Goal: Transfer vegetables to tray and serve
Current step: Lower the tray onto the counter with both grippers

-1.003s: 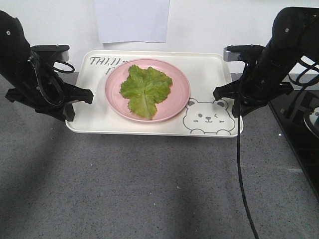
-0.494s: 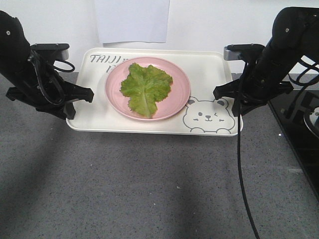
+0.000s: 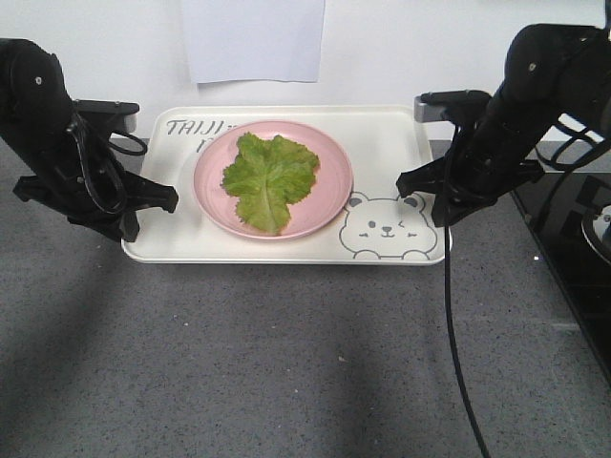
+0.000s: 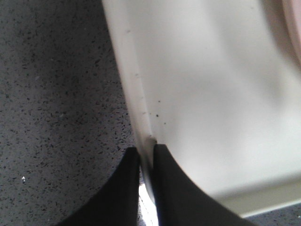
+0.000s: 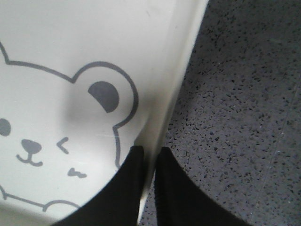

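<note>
1. We've got the left gripper and right gripper pinched tight on the tray rims.
2. Stiff plastic, likely slick; opposite edges suit it.
3. Vegetables lie light and limp on the pink plate, mid-tray.

Surface: dark grey speckled countertop. Toward rear edge, centre: cream tray. Whether tray rests on countertop cannot be told. Right edge: black glossy panel.
</note>
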Available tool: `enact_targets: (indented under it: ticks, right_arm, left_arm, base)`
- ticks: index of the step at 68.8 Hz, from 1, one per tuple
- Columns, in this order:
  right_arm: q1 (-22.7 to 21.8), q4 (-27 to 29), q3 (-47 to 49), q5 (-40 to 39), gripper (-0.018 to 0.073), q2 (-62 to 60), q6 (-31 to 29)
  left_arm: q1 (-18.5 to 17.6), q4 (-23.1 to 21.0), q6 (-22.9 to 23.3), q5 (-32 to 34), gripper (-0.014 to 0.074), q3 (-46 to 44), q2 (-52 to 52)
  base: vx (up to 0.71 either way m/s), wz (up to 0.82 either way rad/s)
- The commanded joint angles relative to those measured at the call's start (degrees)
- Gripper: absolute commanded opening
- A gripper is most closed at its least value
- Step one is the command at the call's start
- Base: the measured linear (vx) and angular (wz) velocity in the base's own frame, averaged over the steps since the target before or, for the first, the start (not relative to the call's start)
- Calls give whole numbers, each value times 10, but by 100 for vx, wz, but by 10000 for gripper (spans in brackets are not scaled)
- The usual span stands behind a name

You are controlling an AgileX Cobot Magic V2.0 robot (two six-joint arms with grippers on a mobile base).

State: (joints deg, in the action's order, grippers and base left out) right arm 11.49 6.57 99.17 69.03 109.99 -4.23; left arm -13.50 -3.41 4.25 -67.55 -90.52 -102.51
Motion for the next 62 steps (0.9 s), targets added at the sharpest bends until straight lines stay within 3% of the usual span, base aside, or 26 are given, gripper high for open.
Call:
enact_targets:
  ticks: [1, 43, 62]
  right_arm:
    - [15, 31, 15, -23, -4, -12, -33]
    - [33, 12, 15, -30, 1, 35, -31]
    - [33, 13, 15, -25, 66, 35, -42]
  left_arm:
    - [-7, -22, -15, 29, -6, -20, 19]
    - [-7, 3, -25, 14, -6, -20, -39]
    - [-7, 3, -26, 8, -4, -20, -42]
  base:
    - [0, 0]
    - [0, 0]
    - [0, 0]
